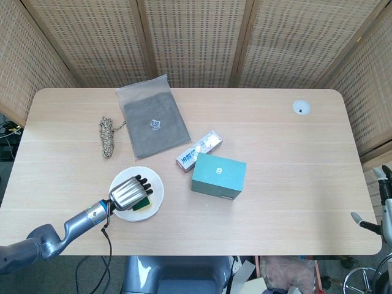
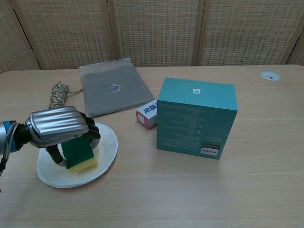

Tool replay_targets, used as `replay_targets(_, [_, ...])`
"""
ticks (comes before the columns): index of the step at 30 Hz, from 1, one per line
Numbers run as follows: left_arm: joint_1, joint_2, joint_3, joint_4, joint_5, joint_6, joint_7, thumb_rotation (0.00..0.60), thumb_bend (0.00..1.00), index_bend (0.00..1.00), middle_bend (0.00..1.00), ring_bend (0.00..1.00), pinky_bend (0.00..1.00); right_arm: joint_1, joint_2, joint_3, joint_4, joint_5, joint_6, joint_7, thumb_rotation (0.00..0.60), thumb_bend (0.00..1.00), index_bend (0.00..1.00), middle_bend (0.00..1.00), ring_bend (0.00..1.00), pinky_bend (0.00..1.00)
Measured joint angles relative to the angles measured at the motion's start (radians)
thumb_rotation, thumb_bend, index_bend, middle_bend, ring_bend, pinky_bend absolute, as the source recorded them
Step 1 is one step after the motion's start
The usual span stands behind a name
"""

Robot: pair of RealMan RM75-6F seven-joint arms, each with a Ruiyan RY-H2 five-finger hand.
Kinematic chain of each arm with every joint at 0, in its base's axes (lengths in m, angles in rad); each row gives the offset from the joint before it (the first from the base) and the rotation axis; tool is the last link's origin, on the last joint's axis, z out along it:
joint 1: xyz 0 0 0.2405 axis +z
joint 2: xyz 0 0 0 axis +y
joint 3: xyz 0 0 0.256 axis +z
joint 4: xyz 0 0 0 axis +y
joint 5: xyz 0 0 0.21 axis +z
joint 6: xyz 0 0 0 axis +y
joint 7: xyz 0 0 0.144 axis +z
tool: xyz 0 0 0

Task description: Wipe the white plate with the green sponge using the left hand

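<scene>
- Head view: the left hand (image 1: 130, 192) was over the plate (image 1: 153, 184), fingers curled down around the sponge (image 1: 143, 203), which lay on the plate's right-hand part.
- Head view: the plate sat at the table's (image 1: 294, 159) front left, apart from the other items.
- Head view, count: one plate, one sponge, one teal box (image 1: 218, 176), one small carton (image 1: 199, 150), one grey pouch (image 1: 153, 124), one rope coil (image 1: 108, 136), one round port (image 1: 301, 108) in the table.
- Head view: only part of the right hand and arm showed at the right edge.
- Chest view: the left hand (image 2: 59, 127) gripped the sponge (image 2: 79, 153) from above, its yellow underside pressed on the plate (image 2: 107, 145). The hand was closed on it, fingers wrapped over the green top.
- Chest view: the box (image 2: 195, 118) stood well apart to the right, the carton (image 2: 147, 113) just beside it, the pouch (image 2: 114, 90) and rope (image 2: 58, 94) behind the plate.
- Judgement: the wiping step was in hand, sponge in contact with the plate.
- Judgement: the next move called for sweeping the sponge across the bare part while keeping downward pressure light, since the plate was unsecured and could slide.
- Chest view: right hand not in view.
</scene>
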Motion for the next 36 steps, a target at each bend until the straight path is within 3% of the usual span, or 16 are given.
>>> replay_targets(13, [0.012,-0.056,0.029,0.101,0.009,-0.017,-0.001,0.600,0.15,0.52,0.43,0.32,0.40,0.002,-0.001,0.001,0.001,0.003,-0.003,-0.002,0.600,0.00,0.00,0.00,0.00,0.00])
replay_targets(26, [-0.005,0.042,-0.010,-0.022,0.011,0.063,0.017,0.600,0.15,0.52,0.43,0.33,0.40,-0.003,0.004,-0.001,-0.004,-0.007,0.007,0.006,0.600,0.00,0.00,0.00,0.00,0.00])
replay_targets(36, [-0.001,0.004,-0.016,0.017,0.015,0.067,0.068,0.600,0.17,0.71,0.44,0.33,0.36,-0.004,0.006,0.000,-0.003,-0.008,0.009,0.012,0.600,0.00,0.00,0.00,0.00,0.00])
